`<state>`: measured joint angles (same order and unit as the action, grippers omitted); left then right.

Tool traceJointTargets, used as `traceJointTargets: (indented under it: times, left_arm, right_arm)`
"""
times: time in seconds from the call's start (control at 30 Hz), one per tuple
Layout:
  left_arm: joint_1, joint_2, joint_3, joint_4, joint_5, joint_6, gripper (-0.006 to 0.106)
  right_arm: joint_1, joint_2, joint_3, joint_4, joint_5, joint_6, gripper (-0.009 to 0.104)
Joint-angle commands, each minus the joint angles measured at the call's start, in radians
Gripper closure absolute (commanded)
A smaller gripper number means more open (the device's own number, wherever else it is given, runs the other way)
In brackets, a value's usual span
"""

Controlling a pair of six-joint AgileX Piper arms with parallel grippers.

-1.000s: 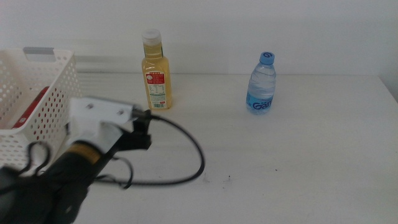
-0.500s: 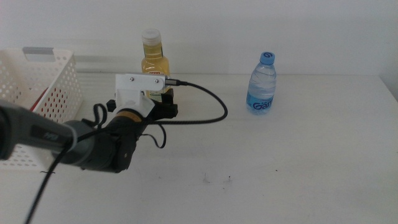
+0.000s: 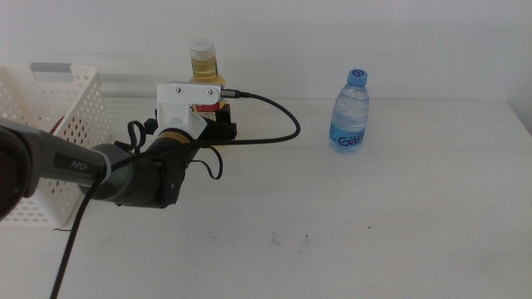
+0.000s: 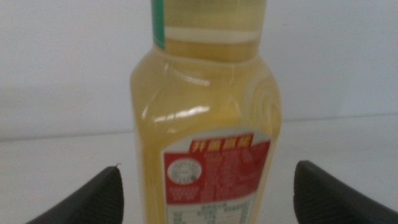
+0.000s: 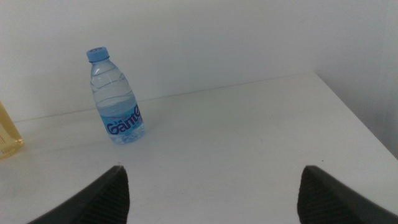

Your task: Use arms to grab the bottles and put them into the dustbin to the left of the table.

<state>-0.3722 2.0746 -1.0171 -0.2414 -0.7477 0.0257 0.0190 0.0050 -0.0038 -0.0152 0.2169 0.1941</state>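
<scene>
Yellow-liquid bottle (image 4: 205,124) stands between the wide-open jaws of the left gripper (image 4: 205,196), untouched; right gripper (image 5: 211,193), also open, faces bare table, the water bottle (image 5: 116,96) off to the left

I am facing a glossy clear plastic yellow-liquid bottle (image 4: 205,124) with a paper-looking label; my jaws are looking matt black, the table (image 3: 399,216) smooth white.

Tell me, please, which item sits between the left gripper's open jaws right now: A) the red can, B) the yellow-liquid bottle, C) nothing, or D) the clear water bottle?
B: the left wrist view shows the yellow-liquid bottle centred in the left gripper, jaws apart either side.
</scene>
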Motion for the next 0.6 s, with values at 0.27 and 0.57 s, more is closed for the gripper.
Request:
traceJointTargets:
  times: [0.27, 0.57]
  left_arm:
    - [0.016, 0.109, -0.116, 0.005, 0.011, 0.001, 0.007]
    - [0.033, 0.291, -0.305, 0.009, -0.037, 0.003, 0.007]
  right_arm:
    - [-0.009, -0.005, 0.004, -0.008, -0.006, -0.007, 0.003]
    - [-0.009, -0.005, 0.004, -0.008, -0.006, -0.007, 0.003]
